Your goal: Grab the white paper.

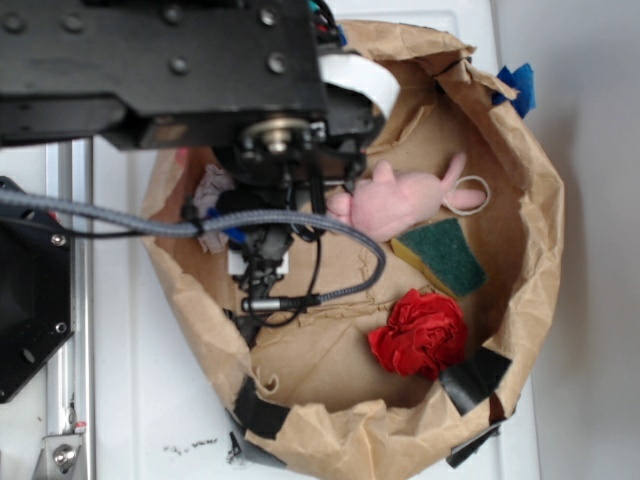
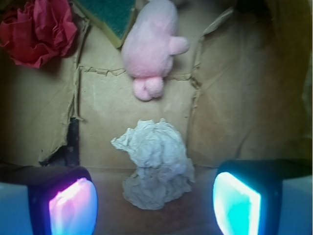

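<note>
In the wrist view the white paper (image 2: 156, 164) lies on the brown floor of the paper bag (image 1: 520, 250), dead ahead of the gripper (image 2: 155, 205) at twelve o'clock and already reaching down between its two pads. The pads are spread wide, the pink-lit one (image 2: 73, 208) at eight o'clock of the wad and the teal-lit one (image 2: 235, 201) at four o'clock, neither touching it. The wad's long axis runs roughly from eleven to five o'clock, its lower lobe lying nearest the gripper, so my judgement is that a short advance and descent should bracket it for the close.

Count: one white wad, one red crumpled paper (image 2: 38, 30) at ten o'clock, one pink plush toy (image 2: 151, 44) at twelve, one green sponge (image 2: 110, 14) between them (all well beyond the white wad). In the exterior view the arm hides most of the white paper (image 1: 212, 190).
</note>
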Robot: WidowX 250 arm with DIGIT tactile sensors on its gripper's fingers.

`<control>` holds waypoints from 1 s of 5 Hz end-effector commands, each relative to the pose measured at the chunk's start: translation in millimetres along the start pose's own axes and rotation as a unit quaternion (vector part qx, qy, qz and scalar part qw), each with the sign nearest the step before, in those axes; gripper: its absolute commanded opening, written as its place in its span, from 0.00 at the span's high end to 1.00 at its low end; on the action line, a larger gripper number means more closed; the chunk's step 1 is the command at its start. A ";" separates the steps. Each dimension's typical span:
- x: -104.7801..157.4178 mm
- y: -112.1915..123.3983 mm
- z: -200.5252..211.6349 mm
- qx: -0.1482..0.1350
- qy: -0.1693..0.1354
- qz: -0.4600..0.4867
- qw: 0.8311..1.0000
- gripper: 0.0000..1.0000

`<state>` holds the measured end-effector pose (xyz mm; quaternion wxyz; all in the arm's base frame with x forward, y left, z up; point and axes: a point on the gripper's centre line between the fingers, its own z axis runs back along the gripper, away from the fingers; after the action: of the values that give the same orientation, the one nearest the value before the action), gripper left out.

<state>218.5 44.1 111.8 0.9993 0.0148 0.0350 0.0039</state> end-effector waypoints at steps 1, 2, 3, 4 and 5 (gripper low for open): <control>-8.6 13.4 -21.5 0.038 0.001 -0.002 0.999 0.00; -8.9 19.2 -49.1 0.049 -0.008 -0.018 0.999 0.00; -8.6 18.3 -66.5 0.036 -0.032 -0.047 0.998 0.00; -8.5 19.6 -77.9 0.050 -0.022 -0.047 0.997 0.00; -7.8 22.9 -86.2 0.055 -0.011 -0.033 0.998 0.89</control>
<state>202.8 66.1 24.6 0.9968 0.0648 0.0317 -0.0349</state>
